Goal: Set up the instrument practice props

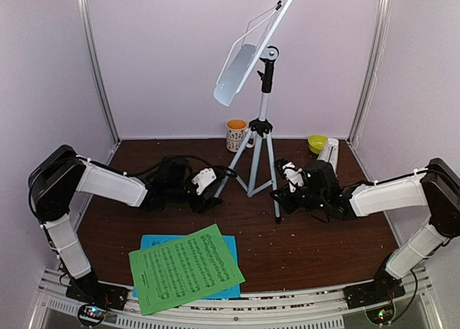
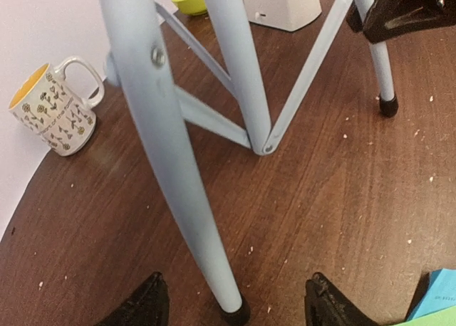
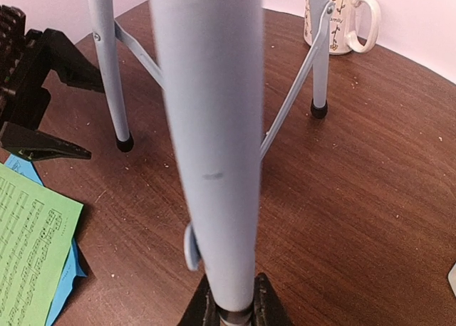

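Left hand released, fingers straddling one stand leg without touching. Right hand clenched on another leg. Green sheet lies over blue sheet on desk.

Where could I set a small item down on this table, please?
Front right is bare, between the green sheet and right arm; so is back left, beside the mug. Crowded: under the music stand, with left gripper and right gripper.

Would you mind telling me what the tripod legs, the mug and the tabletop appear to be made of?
Tripod legs: likely painted or anodised metal tube, smooth satin sheen, riveted braces, black rubbery feet. Mug: probably glazed ceramic, glossy with printed flowers. Tabletop: dark wood-grain, possibly laminate.
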Robot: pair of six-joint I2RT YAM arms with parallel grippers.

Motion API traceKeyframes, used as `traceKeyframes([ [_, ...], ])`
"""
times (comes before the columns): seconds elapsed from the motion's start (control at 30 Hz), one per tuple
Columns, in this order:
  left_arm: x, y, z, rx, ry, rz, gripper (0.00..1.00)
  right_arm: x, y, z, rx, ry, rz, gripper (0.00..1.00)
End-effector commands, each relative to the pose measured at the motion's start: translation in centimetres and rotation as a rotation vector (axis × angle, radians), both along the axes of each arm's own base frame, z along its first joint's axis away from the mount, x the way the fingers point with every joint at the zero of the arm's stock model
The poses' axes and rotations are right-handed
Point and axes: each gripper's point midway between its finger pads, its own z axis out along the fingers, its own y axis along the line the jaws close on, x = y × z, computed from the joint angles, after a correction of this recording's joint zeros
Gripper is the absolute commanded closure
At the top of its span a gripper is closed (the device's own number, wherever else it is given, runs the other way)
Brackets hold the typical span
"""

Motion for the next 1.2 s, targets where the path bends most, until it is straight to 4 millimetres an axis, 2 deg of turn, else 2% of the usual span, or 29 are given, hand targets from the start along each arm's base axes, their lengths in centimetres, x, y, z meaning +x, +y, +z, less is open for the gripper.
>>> traceKeyframes([
  [0.0,0.6,-2.5,2.8,-0.105,-0.019,-0.088,0.34,0.7,0.2,0.8,-0.008,-0.008,-0.023,1.0],
  [0.1,0.4,-3.8,2.8,-0.128,0.013,-0.15,0.43,0.9,0.2,1.1,-0.015,-0.013,-0.031,1.0],
  [0.2,0.3,-3.8,2.2,-0.135,0.035,-0.153,0.63,1.0,0.0,1.5,-0.028,-0.015,-0.041,1.0],
  [0.37,-0.2,-2.1,1.4,-0.136,0.045,-0.104,0.81,0.6,-1.0,1.8,-0.042,0.001,-0.071,1.0],
  [0.57,-0.6,0.0,0.6,-0.12,0.058,-0.051,0.99,-0.3,-2.6,0.5,-0.083,0.038,-0.112,1.0],
  [0.87,-0.1,3.0,-0.1,-0.102,0.091,0.038,1.0,-1.3,-4.5,0.0,-0.14,0.071,-0.158,1.0],
  [1.0,-0.7,4.7,-0.2,-0.102,0.103,0.089,1.0,-1.9,-5.2,-0.1,-0.148,0.101,-0.178,1.0],
  [1.17,-1.3,6.7,-1.6,-0.068,0.128,0.144,1.0,-2.8,-6.2,-1.6,-0.173,0.147,-0.203,1.0],
])
